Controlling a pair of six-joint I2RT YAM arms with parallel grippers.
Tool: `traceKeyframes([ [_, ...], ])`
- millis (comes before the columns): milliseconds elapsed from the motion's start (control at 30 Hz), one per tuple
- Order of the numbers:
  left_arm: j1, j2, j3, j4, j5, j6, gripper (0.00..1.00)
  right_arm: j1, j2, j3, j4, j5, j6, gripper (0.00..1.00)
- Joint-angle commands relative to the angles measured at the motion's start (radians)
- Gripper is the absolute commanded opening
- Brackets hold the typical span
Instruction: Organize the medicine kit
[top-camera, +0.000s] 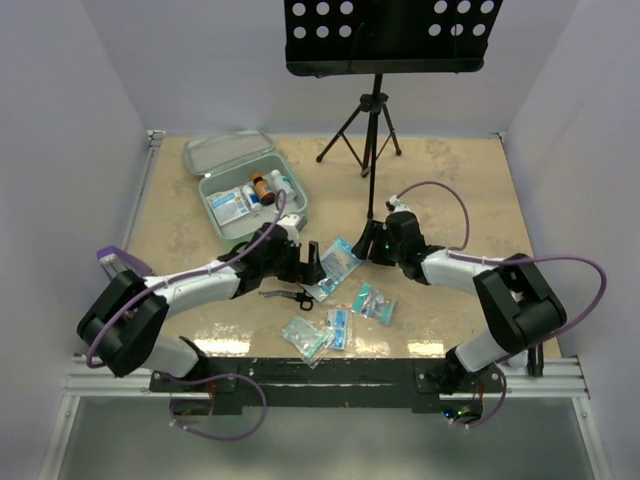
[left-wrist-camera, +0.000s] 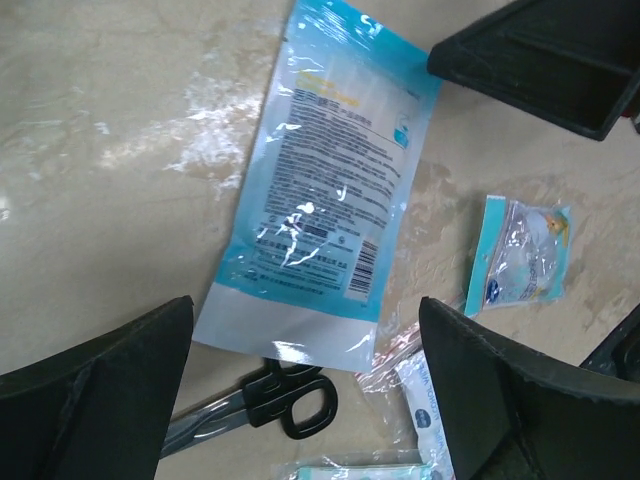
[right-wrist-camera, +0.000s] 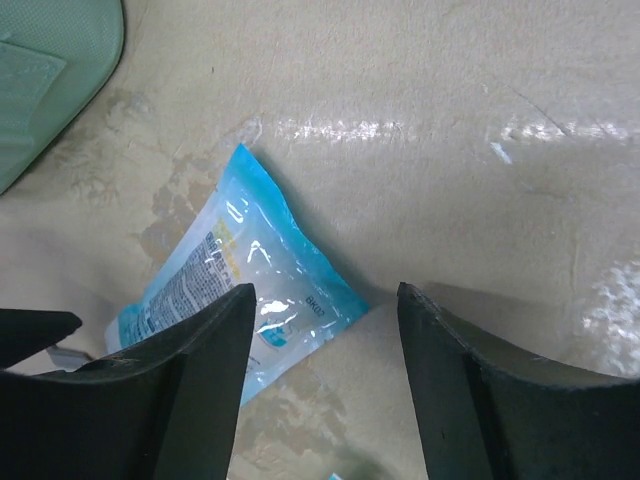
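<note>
- Mint-green rounded hinged tin, the medicine kit (top-camera: 228, 153), lies open at the table's 11 o'clock, with bottles and a box inside.
- Glossy blue foil pouch (top-camera: 338, 262) lies flat on the beige table (top-camera: 460, 200). The left gripper (top-camera: 312, 262) is at its 9 o'clock and the right gripper (top-camera: 378, 245) at its 2 o'clock.
- Both pairs of fingers stand apart, holding nothing.
- Likely step: lift the pouch into the kit. Flat film offers little edge, so pinch a short end with one arm and stay clear of the black-handled scissors (top-camera: 290, 296) at the pouch's 7 o'clock.
</note>
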Motion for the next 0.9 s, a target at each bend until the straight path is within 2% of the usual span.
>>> traceKeyframes([
  [0,-0.070,0.047,0.108,-0.032,-0.024,0.099,1.00,0.001,-0.127,0.007,-0.109,0.062,-0.020,0.64],
  [133,-0.127,0.112,0.187,-0.107,-0.099,0.157,0.99,0.001,-0.257,0.014,-0.172,0.106,-0.037,0.65],
  [500,-0.155,0.312,0.367,-0.242,-0.302,0.283,0.81,0.001,-0.477,-0.028,-0.235,0.103,-0.057,0.65],
  [733,-0.158,0.358,0.381,-0.238,-0.257,0.303,0.75,0.001,-0.499,-0.043,-0.257,0.083,-0.062,0.65],
  [867,-0.167,0.386,0.381,-0.239,-0.225,0.312,0.59,0.001,-0.489,-0.048,-0.246,0.076,-0.060,0.65],
])
